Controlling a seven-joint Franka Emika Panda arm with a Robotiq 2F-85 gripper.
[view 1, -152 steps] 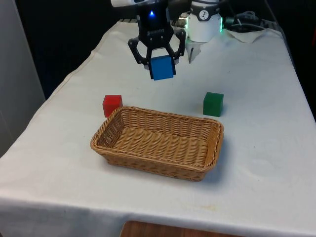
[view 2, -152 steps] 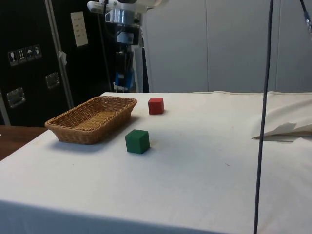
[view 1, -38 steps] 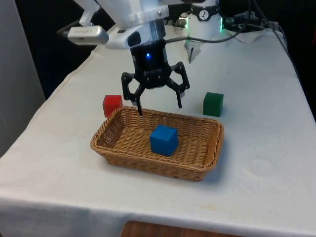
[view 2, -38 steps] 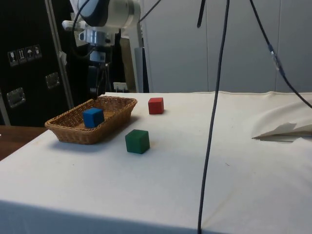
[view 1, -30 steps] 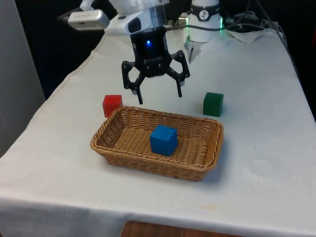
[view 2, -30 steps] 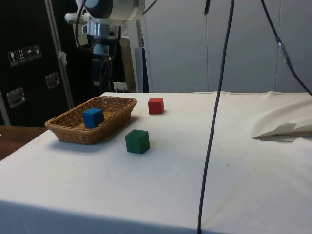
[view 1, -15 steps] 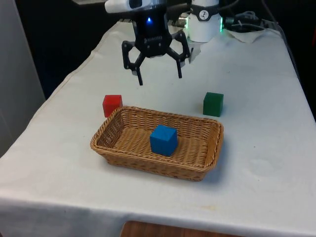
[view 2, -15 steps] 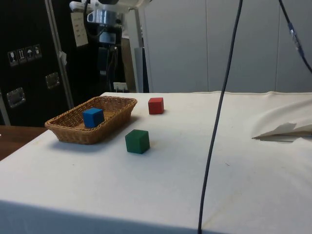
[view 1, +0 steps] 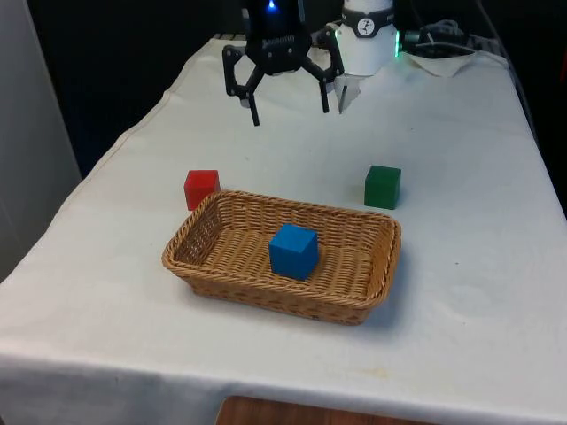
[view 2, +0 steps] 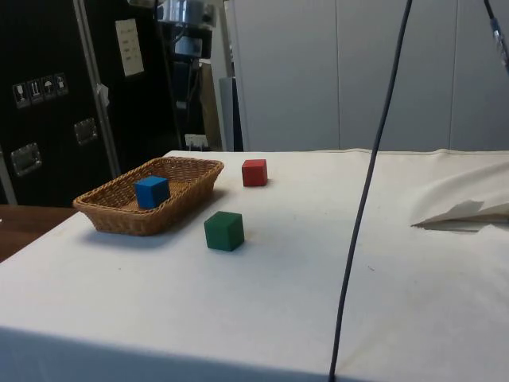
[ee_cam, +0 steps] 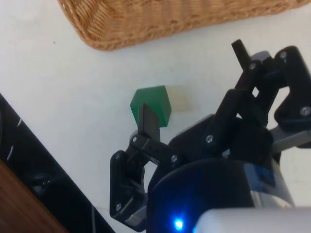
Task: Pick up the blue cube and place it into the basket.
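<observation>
The blue cube (view 1: 293,251) lies inside the wicker basket (view 1: 266,293), near its middle, and nothing touches it. From the side, the blue cube (view 2: 151,192) rests against the basket's (view 2: 119,219) floor. High above the table and beyond the basket's far rim hangs my black gripper (view 1: 291,113), open and empty. In the wrist view the gripper (ee_cam: 190,77) has its fingers (ee_cam: 146,121) spread wide over the white cloth, with the basket's rim (ee_cam: 146,24) beyond them.
A red cube (view 1: 202,189) stands just outside the basket's far corner on the front view's left. A green cube (view 1: 383,187) stands beyond the basket on the front view's right; the green cube (ee_cam: 154,101) shows behind one finger.
Over the last second the open gripper has risen almost straight up. The blue cube has stayed put in the basket.
</observation>
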